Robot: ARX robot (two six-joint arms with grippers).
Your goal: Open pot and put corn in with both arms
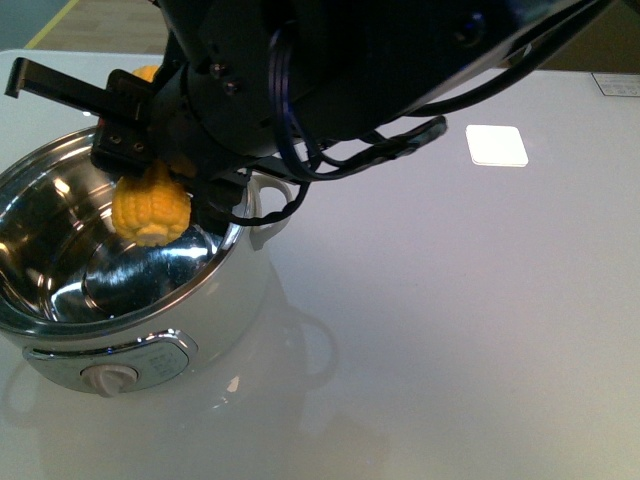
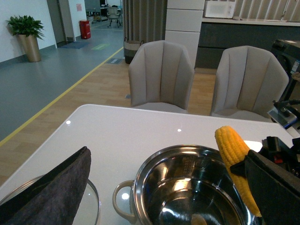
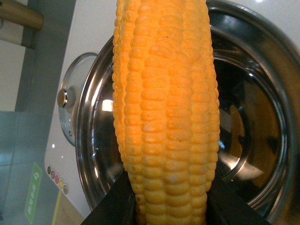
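We've got the yellow-orange husked corn cob point(image 1: 151, 207) clamped between the fingers of the black right gripper point(image 1: 150, 170), hanging over the open mouth of the big round white electric pot w/ shiny steel interior point(image 1: 205, 290). The right wrist view confirms it: both dark fingers point(image 3: 117, 201) press the cob's sides, w/ the steel bowl directly behind. The glass lid w/ cream knob point(image 3: 70, 105) is already off, resting on the white table point(image 1: 450, 300) just beside the pot on the side away from the right arm. In the left wrist view a dark finger point(image 2: 51, 187) overlaps the lid, but the left gripper point(image 2: 51, 190) is open and free. Step in hand, as we judge it: lower & release. To do it well we'd bring the cob nearer the pot floor before letting go, keep it clear of the rim, & tilt it flatter so it doesn't bounce or mark the steel. Slow descent, then part the fingers fully before lifting out.
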